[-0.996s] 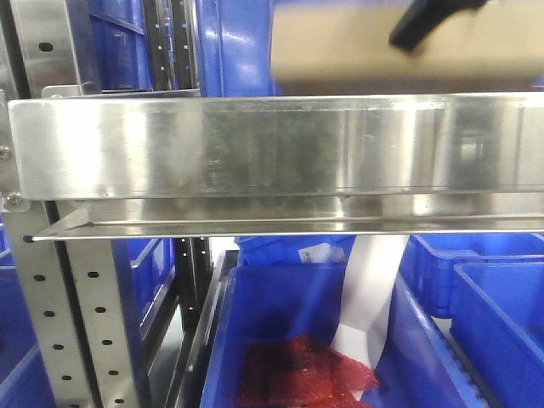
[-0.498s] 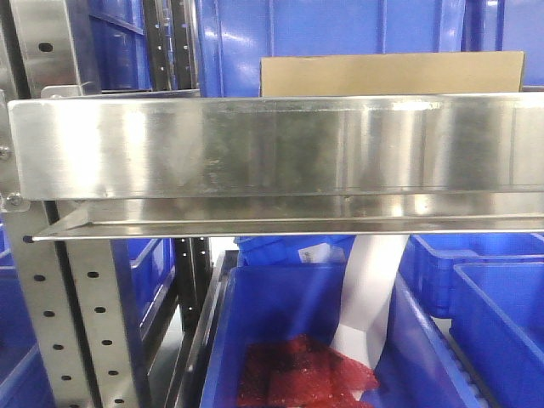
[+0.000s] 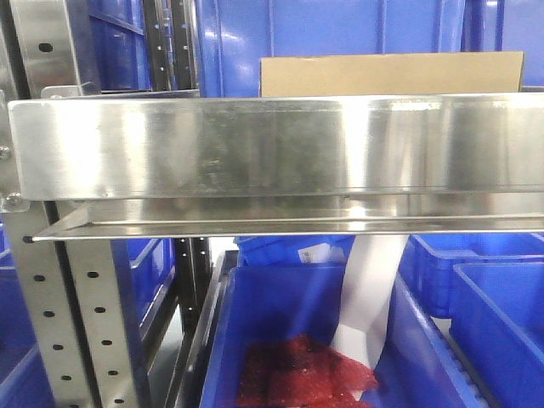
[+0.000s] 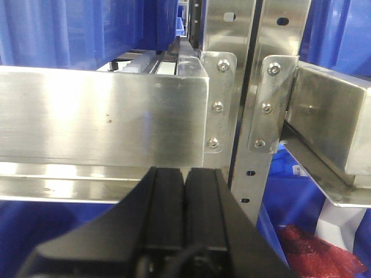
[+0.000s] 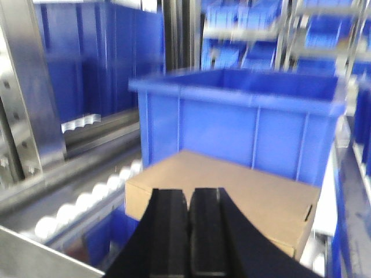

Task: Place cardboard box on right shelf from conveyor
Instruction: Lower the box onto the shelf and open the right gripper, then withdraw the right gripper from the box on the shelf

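Note:
The cardboard box (image 3: pixel 391 75) rests on the right shelf (image 3: pixel 255 144), behind its shiny steel front lip; only its top strip shows in the front view. In the right wrist view the box (image 5: pixel 255 197) lies flat on the shelf in front of a blue bin. My right gripper (image 5: pixel 188 194) is shut and holds nothing; its tips hover just short of the box's near edge. My left gripper (image 4: pixel 186 172) is also shut and empty, facing a steel shelf lip (image 4: pixel 104 116). Neither gripper shows in the front view. The conveyor is out of the front view.
A large blue bin (image 5: pixel 243 116) stands right behind the box. White rollers (image 5: pixel 87 202) run along the shelf to its left. Perforated steel uprights (image 3: pixel 85 323) (image 4: pixel 261 87) stand at the shelf's left end. Below are blue bins (image 3: pixel 289 306), one holding red bags (image 3: pixel 297 374).
Earlier the box was blurred, higher up, with a black gripper on it. Since then it has come to rest on the shelf and the gripper has left the front view.

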Robot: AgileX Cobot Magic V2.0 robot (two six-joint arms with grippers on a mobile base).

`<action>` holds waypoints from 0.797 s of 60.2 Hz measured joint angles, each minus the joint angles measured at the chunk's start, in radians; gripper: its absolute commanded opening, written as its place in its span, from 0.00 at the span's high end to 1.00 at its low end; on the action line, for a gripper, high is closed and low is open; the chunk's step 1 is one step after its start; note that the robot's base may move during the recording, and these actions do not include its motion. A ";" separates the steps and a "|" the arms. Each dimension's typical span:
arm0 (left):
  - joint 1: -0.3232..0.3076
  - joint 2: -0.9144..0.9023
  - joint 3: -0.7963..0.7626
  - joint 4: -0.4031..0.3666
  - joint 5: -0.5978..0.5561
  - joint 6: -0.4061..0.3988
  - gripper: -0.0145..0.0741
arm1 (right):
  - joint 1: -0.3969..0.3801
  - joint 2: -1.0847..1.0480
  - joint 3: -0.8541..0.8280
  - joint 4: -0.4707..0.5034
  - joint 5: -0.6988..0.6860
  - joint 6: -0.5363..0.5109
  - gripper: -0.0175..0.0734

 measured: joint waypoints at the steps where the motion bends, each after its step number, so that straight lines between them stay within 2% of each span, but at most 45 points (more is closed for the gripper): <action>1: 0.000 0.000 0.000 0.000 0.000 0.000 0.97 | 0.000 -0.005 0.004 0.000 -0.002 0.001 0.74; 38: 0.000 0.000 0.000 0.000 0.000 0.000 0.97 | 0.000 -0.016 0.025 0.000 -0.002 0.003 0.74; 48: 0.000 0.000 0.000 0.000 0.000 0.000 0.97 | -0.009 -0.072 0.079 -0.006 0.052 0.020 0.74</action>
